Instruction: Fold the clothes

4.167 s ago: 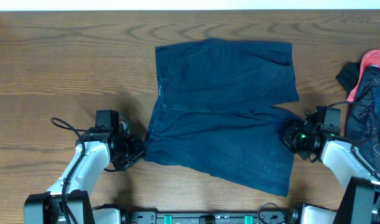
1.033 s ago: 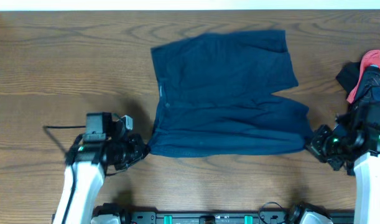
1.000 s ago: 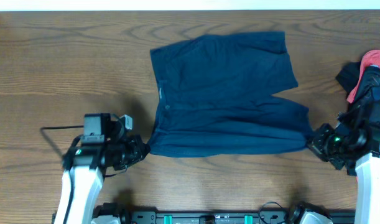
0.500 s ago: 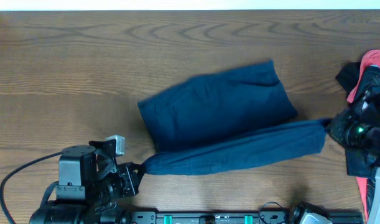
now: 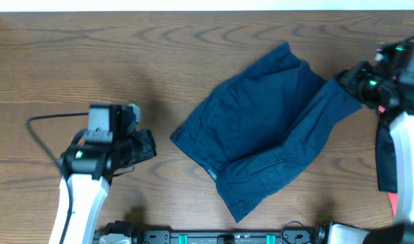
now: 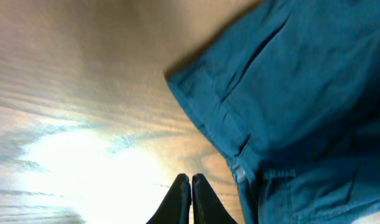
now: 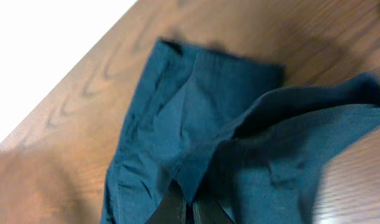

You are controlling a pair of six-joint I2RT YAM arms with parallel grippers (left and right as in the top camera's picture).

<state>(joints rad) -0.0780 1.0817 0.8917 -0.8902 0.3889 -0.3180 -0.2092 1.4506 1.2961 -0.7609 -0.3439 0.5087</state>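
The dark navy shorts (image 5: 261, 129) lie crumpled and diagonal on the wooden table, waistband edge toward the lower left. My right gripper (image 5: 343, 79) is at the far right, shut on a leg hem of the shorts, which hangs lifted from it. In the right wrist view the fabric (image 7: 196, 124) is pinched between the fingers of my right gripper (image 7: 188, 210). My left gripper (image 5: 151, 144) is shut and empty, left of the shorts and apart from them. In the left wrist view my left gripper (image 6: 190, 185) sits over bare wood, with the waistband (image 6: 239, 143) to its right.
A black garment (image 5: 383, 159) and a bit of pink-red garment (image 5: 394, 203) lie at the right edge, partly behind the right arm. A black cable (image 5: 40, 120) loops left of the left arm. The white table edge (image 5: 207, 4) runs along the far side.
My left gripper has let go of the waistband corner and moved up and away. My right gripper has carried the leg toward the far right. The shorts have swung into a diagonal heap.
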